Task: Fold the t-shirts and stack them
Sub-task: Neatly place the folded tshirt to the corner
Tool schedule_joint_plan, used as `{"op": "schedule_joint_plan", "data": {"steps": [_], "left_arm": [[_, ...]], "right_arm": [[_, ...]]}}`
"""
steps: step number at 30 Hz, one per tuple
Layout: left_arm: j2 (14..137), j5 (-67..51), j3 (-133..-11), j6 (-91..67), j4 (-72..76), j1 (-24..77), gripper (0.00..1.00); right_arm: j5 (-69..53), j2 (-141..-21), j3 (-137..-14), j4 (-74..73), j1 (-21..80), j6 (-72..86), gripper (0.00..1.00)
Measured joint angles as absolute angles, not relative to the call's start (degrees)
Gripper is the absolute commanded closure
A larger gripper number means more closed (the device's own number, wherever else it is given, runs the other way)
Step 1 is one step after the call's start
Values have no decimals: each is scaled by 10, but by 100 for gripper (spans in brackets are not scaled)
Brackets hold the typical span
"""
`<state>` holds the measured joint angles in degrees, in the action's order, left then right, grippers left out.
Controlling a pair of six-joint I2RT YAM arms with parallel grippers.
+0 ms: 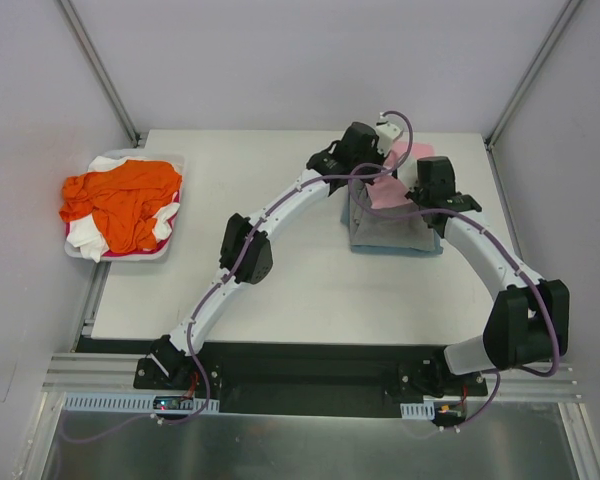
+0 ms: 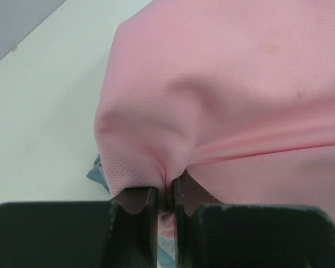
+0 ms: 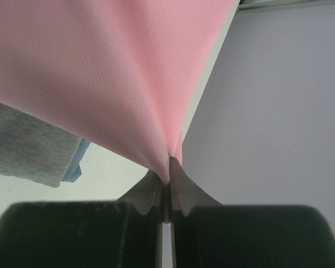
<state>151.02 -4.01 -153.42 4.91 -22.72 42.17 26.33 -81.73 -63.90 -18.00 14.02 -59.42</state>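
Both grippers hold the light pink t-shirt (image 1: 398,172) up over the back right of the table. My left gripper (image 2: 166,192) is shut on a bunched fold of the pink cloth (image 2: 229,84). My right gripper (image 3: 166,176) is shut on another pinch of the pink t-shirt (image 3: 100,72), which stretches taut away from it. Under the pink one lies a folded grey-blue t-shirt (image 1: 385,235), and its edge shows in both wrist views (image 2: 96,170) (image 3: 28,151). The orange t-shirt (image 1: 120,200) lies crumpled over a white one (image 1: 90,245) at the left.
A white tray (image 1: 170,250) at the table's left edge holds the orange and white shirts. The grey side wall (image 3: 279,111) stands close to the right gripper. Bare table (image 1: 310,280) lies between the tray and the folded shirt.
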Motion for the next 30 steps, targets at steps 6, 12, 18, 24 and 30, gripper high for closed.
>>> {"op": "schedule_joint_plan", "data": {"steps": [6,12,18,24,30], "left_arm": [[1521,-41,-1535,50,-220,422,100],[1521,-39,-1535,53,-204,422,100],[1522,-32,-1535,54,-187,422,100],[1522,-27,-1535,57,-179,422,100],[1523,-27,-1535,66,-173,422,100]], "right_arm": [[263,-823,-639,-159,135,-601,99],[264,-823,-639,-130,128,-612,99],[268,-821,-631,-96,125,-624,99],[274,-820,-619,-74,125,-631,99],[278,-820,-609,-62,125,-632,99]]}}
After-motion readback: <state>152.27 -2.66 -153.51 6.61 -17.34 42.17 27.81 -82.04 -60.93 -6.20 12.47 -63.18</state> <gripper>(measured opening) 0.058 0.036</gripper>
